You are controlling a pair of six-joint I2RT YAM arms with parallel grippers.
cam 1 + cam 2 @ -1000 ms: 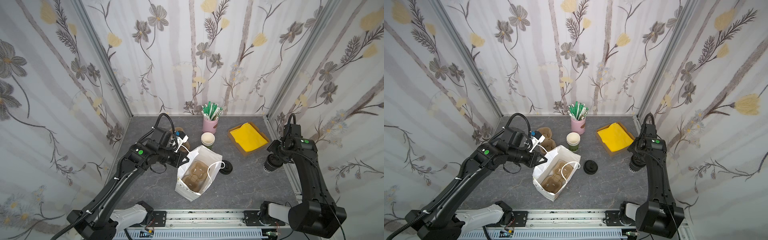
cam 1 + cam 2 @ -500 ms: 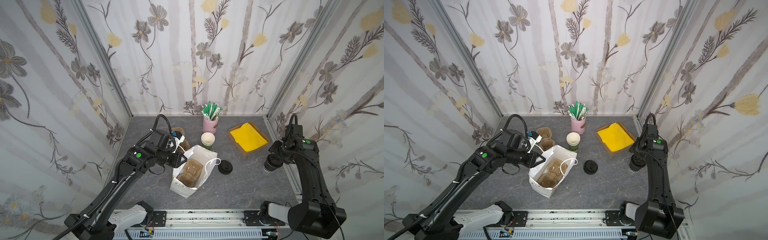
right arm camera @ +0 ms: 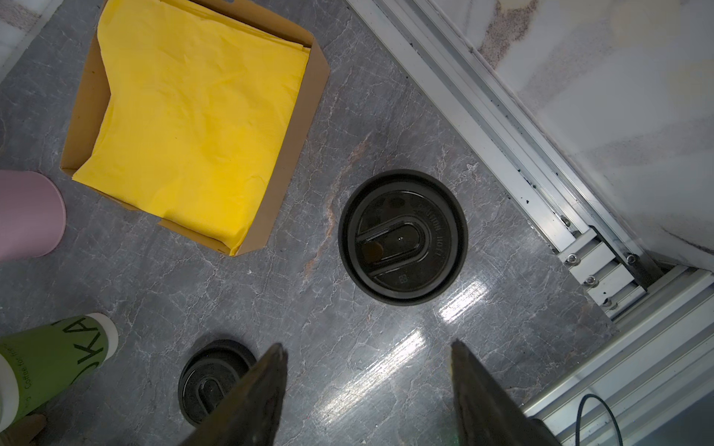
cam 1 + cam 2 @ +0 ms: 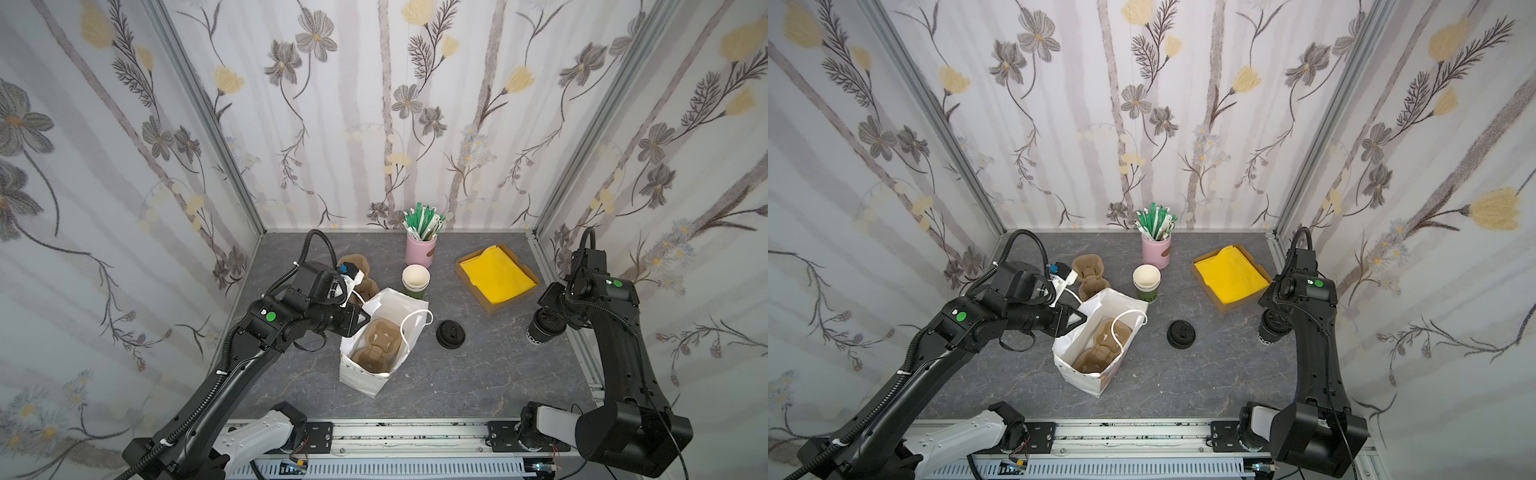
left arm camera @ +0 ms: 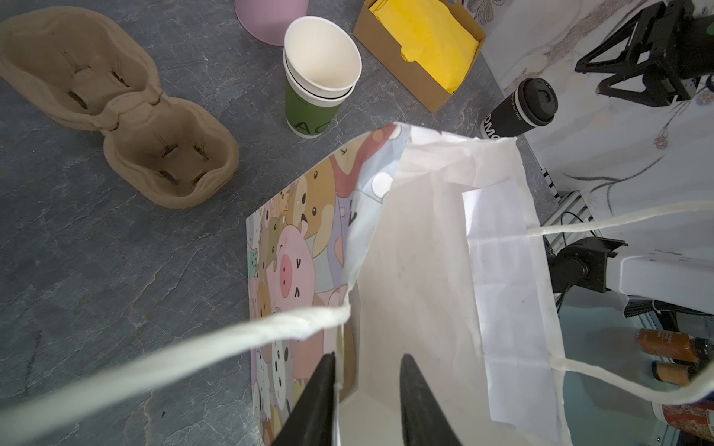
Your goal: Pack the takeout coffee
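Left wrist view, entry for one packing bench. Landmark: white handled bag (image 4: 359, 376), which stood upright with its mouth open and one pulp cup carrier (image 4: 378, 343) seated inside, presumably to steady the drink. Left gripper (image 5: 367, 357): sat at the bag's rim, jaws narrowly parted with the paper edge between them and not pinching it; I judged it was there to prop the mouth open. Takeout coffee (image 4: 544, 328): stood upright on the table, lid on, well apart from the bag on the right arm's side, not yet packed. Right gripper (image 3: 367, 345): hovered above that cup, jaws wide and empty, apart from the lid, seemingly lined up to come down around it. Loose black lid (image 4: 451, 333): lay between bag and coffee. Stack of lidless cups (image 4: 415, 280): stood just beside the bag, toward the back wall. Spare carrier (image 5: 116, 104): lay near the bag on the left arm's side. Pink pot (image 4: 421, 251) and napkin box (image 3: 297, 146): stood farther back from the bag, likely out of the cup's way.
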